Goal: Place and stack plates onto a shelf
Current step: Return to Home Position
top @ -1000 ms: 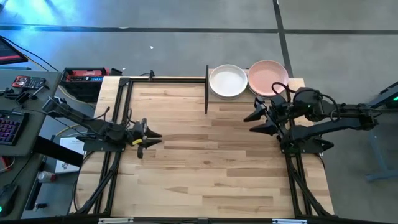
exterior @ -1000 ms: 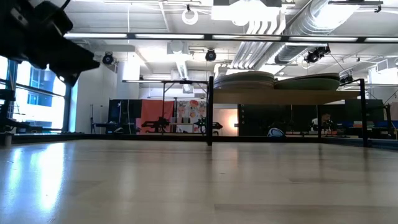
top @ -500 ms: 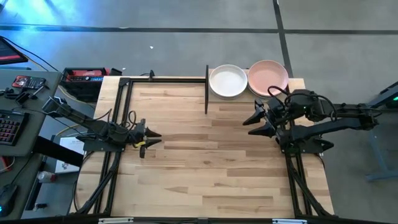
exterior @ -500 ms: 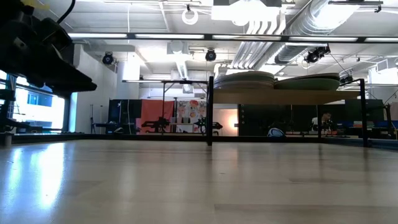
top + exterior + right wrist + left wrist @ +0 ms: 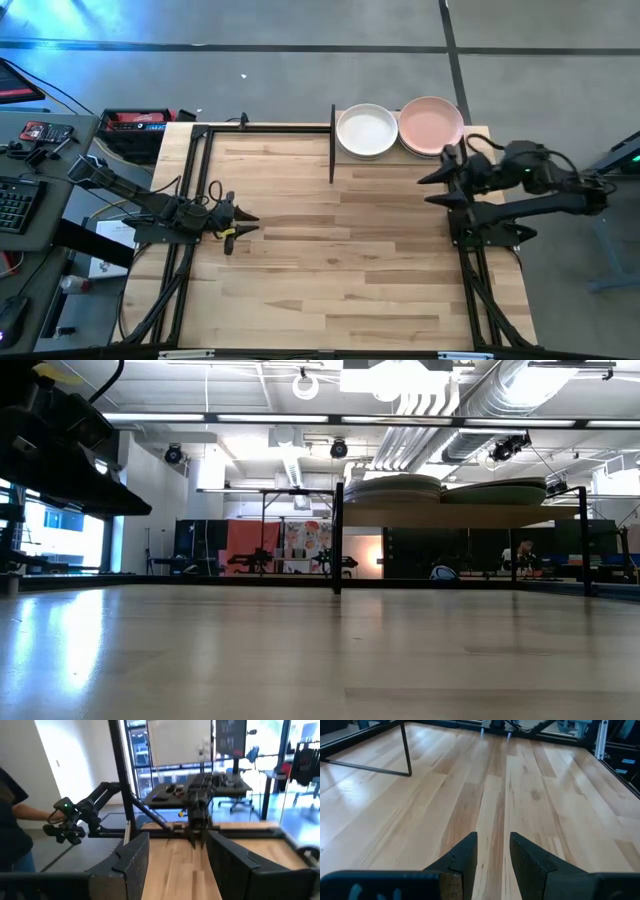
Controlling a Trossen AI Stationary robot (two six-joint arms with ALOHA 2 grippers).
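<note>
Evidently the stacking is finished, as far as the views show: the plates sit in two piles on the shelf at the tabletop's far edge, toward its right corner, a white-topped stack beside a pink-topped stack. How many lie under each top plate cannot be counted. No plate shows anywhere off the shelf. The right gripper hangs near the right edge, just in front of the shelf, jaws partly open and empty. The left gripper sits by the left edge, fingers narrowly parted, holding nothing. Only parking the arms seems left.
</note>
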